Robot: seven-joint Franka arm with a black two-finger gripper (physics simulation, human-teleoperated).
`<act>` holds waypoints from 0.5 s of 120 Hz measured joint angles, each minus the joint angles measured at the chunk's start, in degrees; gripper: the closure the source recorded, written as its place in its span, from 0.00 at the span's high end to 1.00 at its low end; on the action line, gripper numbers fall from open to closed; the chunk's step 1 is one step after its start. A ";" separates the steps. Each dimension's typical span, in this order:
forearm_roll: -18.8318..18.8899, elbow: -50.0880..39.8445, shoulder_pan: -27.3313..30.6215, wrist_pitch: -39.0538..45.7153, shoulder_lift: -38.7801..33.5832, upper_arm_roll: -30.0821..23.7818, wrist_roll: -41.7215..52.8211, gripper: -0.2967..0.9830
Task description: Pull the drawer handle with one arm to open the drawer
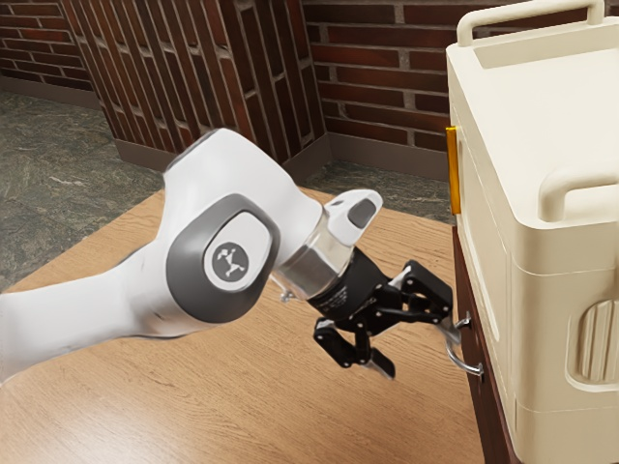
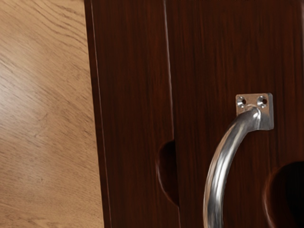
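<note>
- Exterior view: the gripper (image 1: 417, 346) is open, its two fingers spread well apart with nothing clamped between them.
- Exterior view: the curved metal drawer handle (image 1: 460, 358) is just ahead of the gripper, close to the nearer fingertip; whether they touch, I cannot tell. The other finger stands farther from it.
- Exterior view: the dark wooden front (image 1: 491, 420) bearing the handle lies beyond the fingertips, with a cream case (image 1: 551, 280) rising above and past it. The wooden tabletop (image 1: 106, 387) spreads below the gripper.
- Wrist view: the hand faces the dark front. The handle arches out from a metal mounting plate (image 2: 267, 118) with two screws, near the gripper.
- Wrist view: a rounded recess (image 2: 168, 175) sits at a seam in the dark wood, between the handle and the tabletop.
</note>
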 joint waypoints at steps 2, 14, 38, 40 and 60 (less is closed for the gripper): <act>-0.02 -0.03 0.01 0.10 0.16 -0.02 -0.04 0.77; -0.11 -0.49 0.02 0.75 0.82 -0.11 -0.27 0.77; -0.15 -1.28 -0.01 2.03 0.98 -0.93 -0.63 0.77; -0.14 -1.30 -0.01 2.09 0.98 -0.94 -0.66 0.77; 0.08 -2.45 0.03 2.52 0.57 -0.88 -0.87 0.77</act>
